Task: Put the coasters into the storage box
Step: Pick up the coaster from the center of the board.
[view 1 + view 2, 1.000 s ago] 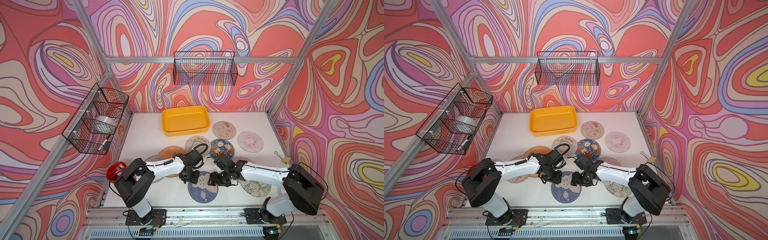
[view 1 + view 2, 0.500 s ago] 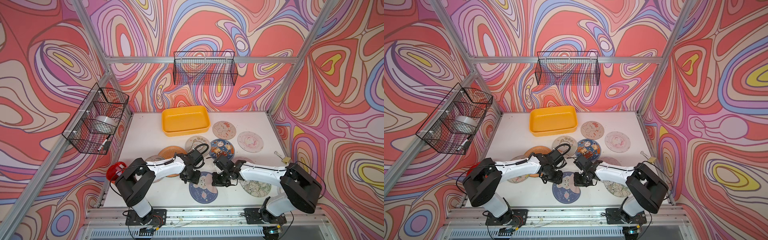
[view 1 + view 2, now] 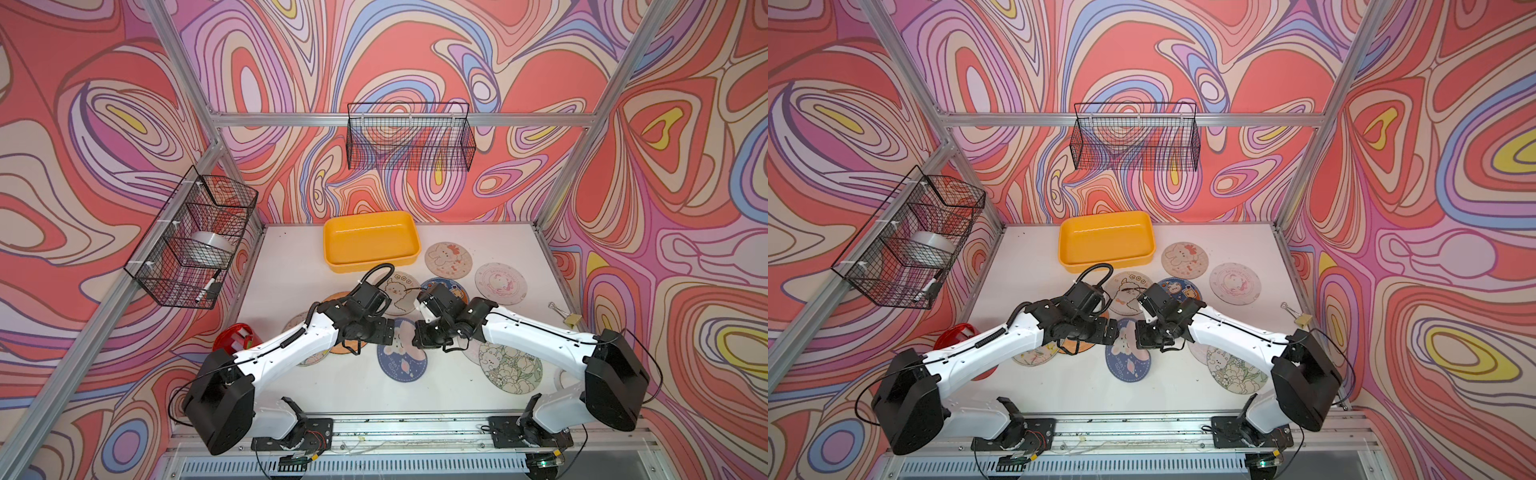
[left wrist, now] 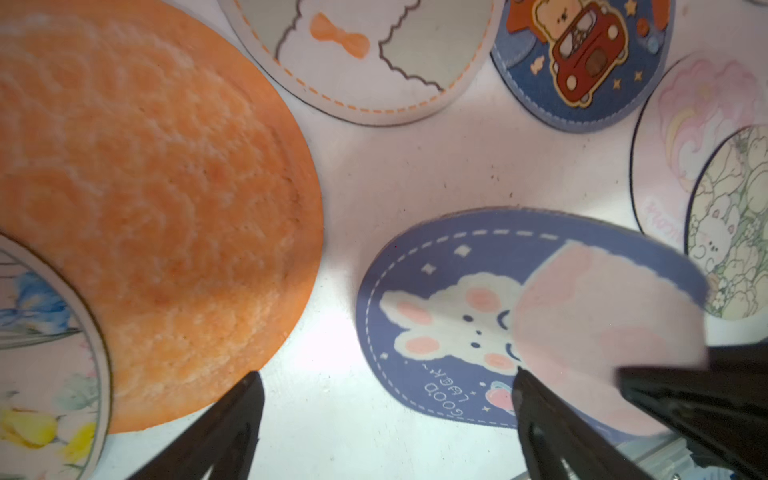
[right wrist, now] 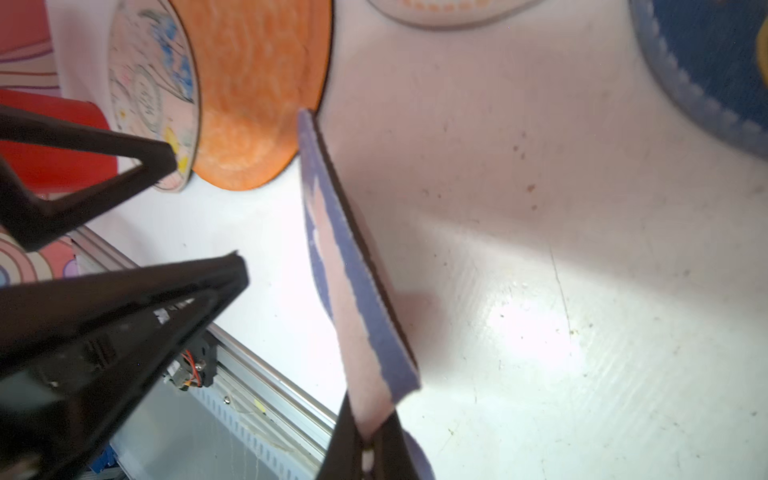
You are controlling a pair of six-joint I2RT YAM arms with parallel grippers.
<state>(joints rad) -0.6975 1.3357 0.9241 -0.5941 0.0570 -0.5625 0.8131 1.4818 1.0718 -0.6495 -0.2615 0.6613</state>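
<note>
Left gripper (image 4: 386,374): jaws wide apart, empty, just beside the orange coaster (image 4: 145,208). Blue rabbit coaster (image 3: 402,357): over the front centre of the table (image 3: 353,399), lifted clear. Right gripper (image 5: 365,444): pinched tight on its edge.

Step in hand, as I read it: pickup. Next calls for carrying it to the empty storage box (image 3: 370,239) at the back.
</note>
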